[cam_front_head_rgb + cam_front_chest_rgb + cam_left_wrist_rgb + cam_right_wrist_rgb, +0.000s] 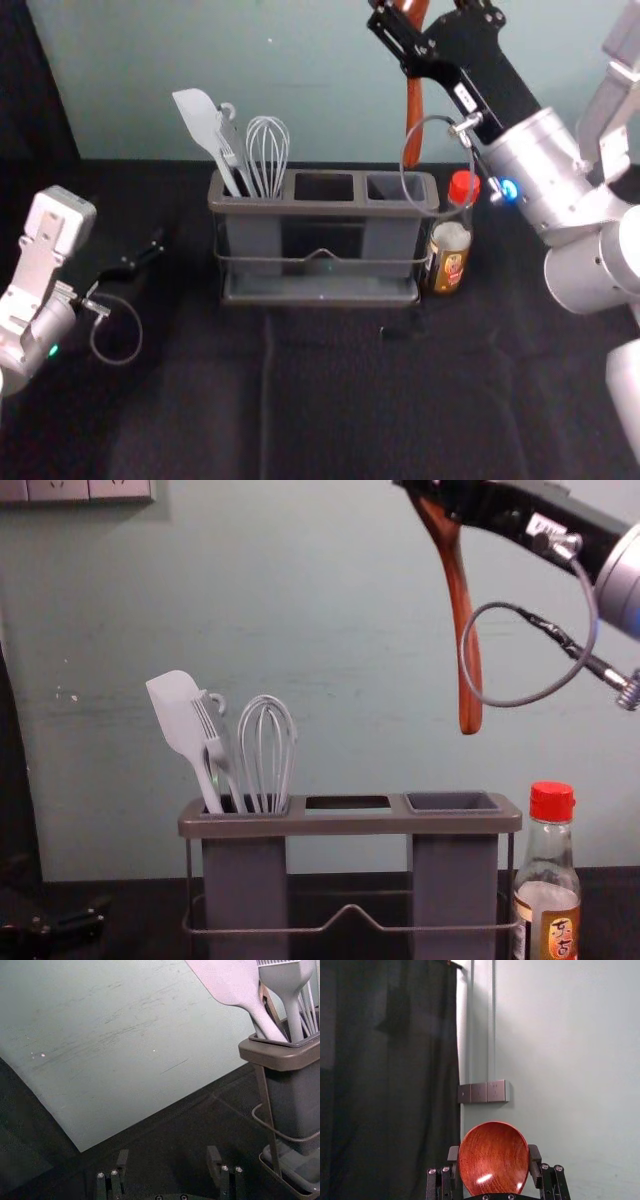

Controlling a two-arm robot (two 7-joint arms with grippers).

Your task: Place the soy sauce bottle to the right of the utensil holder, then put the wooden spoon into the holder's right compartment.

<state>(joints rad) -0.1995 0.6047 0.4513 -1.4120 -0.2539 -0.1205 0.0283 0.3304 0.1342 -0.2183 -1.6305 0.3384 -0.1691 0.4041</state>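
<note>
"So, where is the wooden spoon [466,630]?"

"High above the utensil holder [350,825], handle down, its bowl clamped between the fingers of the right gripper [493,1156]. The handle's tip seems roughly over the right compartment [455,880], though depth is hard to judge."

"What could spoil it?"

"A descent slightly off line: the tip would catch the rim, and the smooth, round bowl might swivel in the grip."

"And the soy sauce bottle [547,905]?"

"Upright, just beside the holder's right end. Should the arm dip too far right, its looped cable [592,615] could snag the red cap [552,802] and topple the bottle."

"The left gripper [167,1156]?"

"Low on the left, fingers spread, nothing between them."
</note>
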